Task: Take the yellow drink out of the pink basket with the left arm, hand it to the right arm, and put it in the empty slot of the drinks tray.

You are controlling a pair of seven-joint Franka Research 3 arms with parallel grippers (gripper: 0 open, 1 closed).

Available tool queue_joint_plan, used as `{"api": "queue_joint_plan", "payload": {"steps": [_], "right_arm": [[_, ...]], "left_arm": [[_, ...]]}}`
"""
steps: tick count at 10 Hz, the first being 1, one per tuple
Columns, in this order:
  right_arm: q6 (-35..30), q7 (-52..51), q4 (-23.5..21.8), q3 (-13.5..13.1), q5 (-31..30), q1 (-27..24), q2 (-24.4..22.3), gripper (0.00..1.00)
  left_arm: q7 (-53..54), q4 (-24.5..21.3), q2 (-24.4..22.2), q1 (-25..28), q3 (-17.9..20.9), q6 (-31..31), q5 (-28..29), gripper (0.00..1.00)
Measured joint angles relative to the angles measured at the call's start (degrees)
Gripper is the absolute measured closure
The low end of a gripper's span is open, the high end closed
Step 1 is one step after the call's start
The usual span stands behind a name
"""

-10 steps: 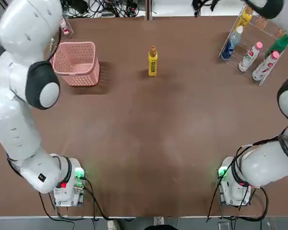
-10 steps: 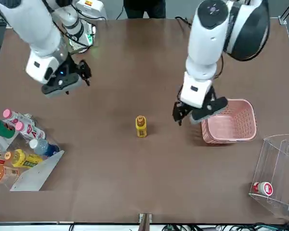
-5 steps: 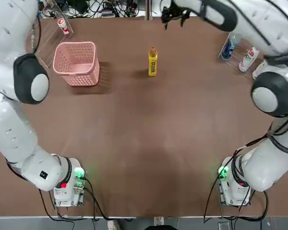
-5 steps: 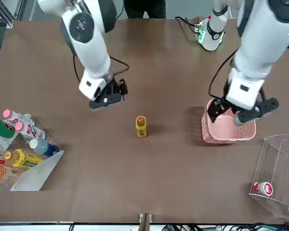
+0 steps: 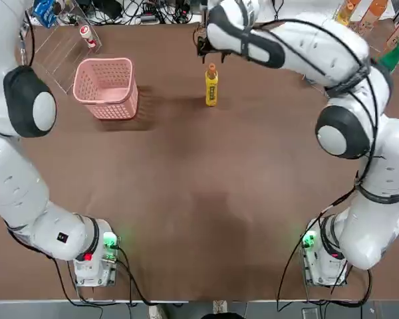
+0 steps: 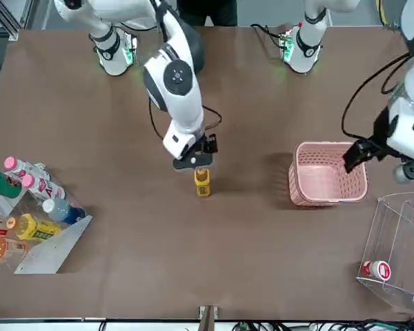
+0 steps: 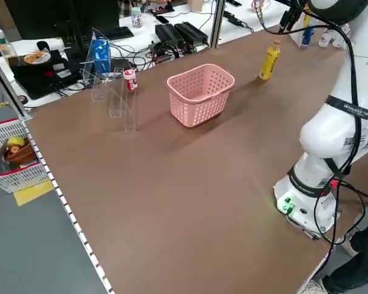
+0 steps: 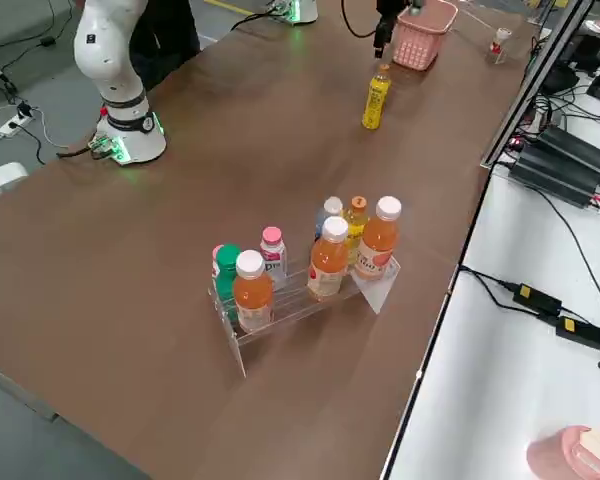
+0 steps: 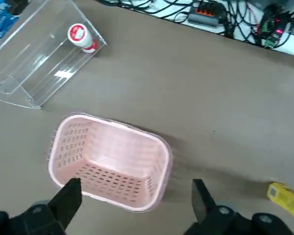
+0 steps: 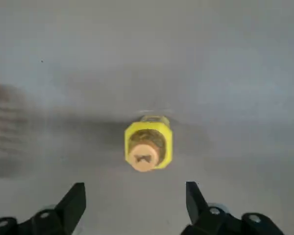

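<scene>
Our right gripper (image 6: 193,160) has swung in above the yellow drink (image 5: 211,85), jaws open | drink upright on the surface, 3 o'clock of the pink basket (image 5: 107,87) | left gripper (image 6: 381,155) retreated past basket, jaws open | regrasp next.

Brown table (image 5: 206,199), matte top; yellow drink (image 5: 212,86) stands upright on it near the far edge, apart from the pink basket (image 5: 107,86) toward the left arm's side. Clear acrylic stand (image 6: 399,245) past the basket at the far left corner. Drinks tray (image 8: 300,290) with its bottles sits at the far right corner; both arm bases are on the near edge.
</scene>
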Motion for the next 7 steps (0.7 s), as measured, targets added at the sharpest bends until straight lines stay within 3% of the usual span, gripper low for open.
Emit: {"api": "queue_joint_plan", "payload": {"steps": [3, 7], "right_arm": [[0.69, 1.17, 0.04, -0.18, -3.48, 1.03, 2.02, 0.11], [2.82, 3.64, -0.04, -0.63, -3.63, 1.03, 3.0, 0.15]], "left_arm": [[3.24, -0.02, -0.3, 3.79, 0.22, -0.79, -0.49, 0.0], [8.66, -0.1, -0.3, 7.66, 0.23, -1.33, -2.12, 0.0]]}}
